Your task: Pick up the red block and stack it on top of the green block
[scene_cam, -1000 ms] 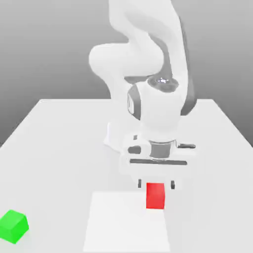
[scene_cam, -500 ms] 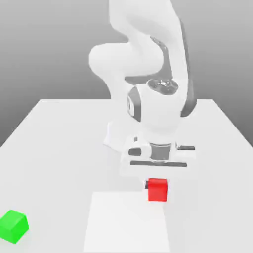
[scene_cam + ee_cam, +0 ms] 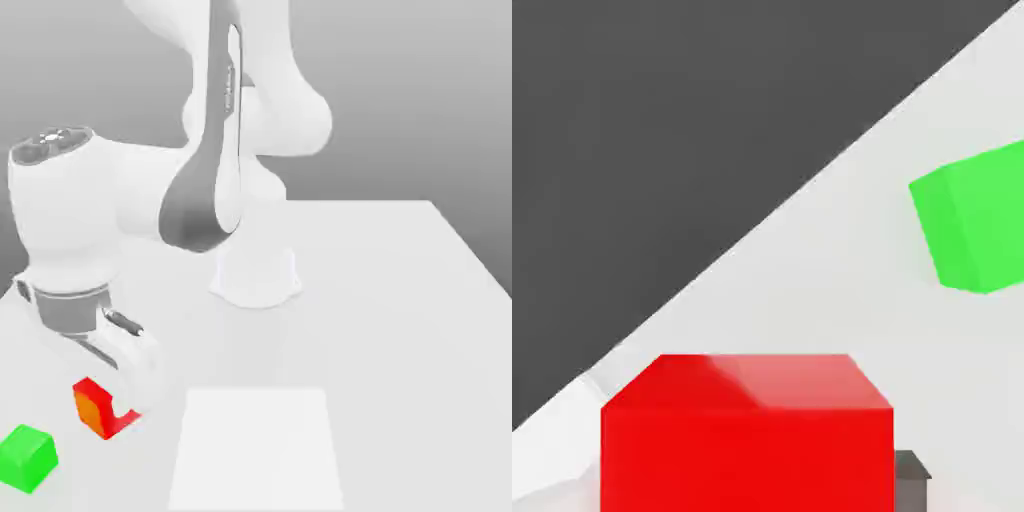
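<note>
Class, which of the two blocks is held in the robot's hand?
The red block: it is gripped by the hand, whereas the green block sits on the table, apart from it.

There are two cubes in all: one red block (image 3: 95,408) and one green block (image 3: 28,458). One robot arm (image 3: 68,220) with one pincer (image 3: 125,405), one desk (image 3: 380,330) and one pale square panel (image 3: 256,450) are also present.

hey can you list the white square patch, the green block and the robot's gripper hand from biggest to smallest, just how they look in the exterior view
1. White square patch
2. Gripper hand
3. Green block
</note>
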Controlling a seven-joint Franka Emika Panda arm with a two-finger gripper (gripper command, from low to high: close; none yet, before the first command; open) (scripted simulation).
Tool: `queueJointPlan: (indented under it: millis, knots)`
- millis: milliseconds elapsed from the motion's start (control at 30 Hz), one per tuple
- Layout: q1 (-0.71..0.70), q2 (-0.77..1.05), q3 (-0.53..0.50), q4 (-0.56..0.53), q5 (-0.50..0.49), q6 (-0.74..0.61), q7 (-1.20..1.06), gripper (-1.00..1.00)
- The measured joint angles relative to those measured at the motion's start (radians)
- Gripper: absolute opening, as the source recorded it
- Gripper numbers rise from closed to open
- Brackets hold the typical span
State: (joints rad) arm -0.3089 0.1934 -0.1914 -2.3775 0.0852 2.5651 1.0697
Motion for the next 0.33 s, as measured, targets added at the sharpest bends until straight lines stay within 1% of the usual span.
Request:
queueJointPlan:
  millis: [67,133,167,333]
  knots:
    - [-0.033,0.065,-0.017,0.040,0.022,0.024,-0.011,-1.00]
    - [-0.055,0.136,-0.004,0.053,0.050,0.080,-0.030,-1.00]
    - [-0.065,0.164,0.006,0.056,0.060,0.104,-0.037,1.00]
    - [-0.065,0.164,0.006,0.056,0.060,0.104,-0.037,1.00]
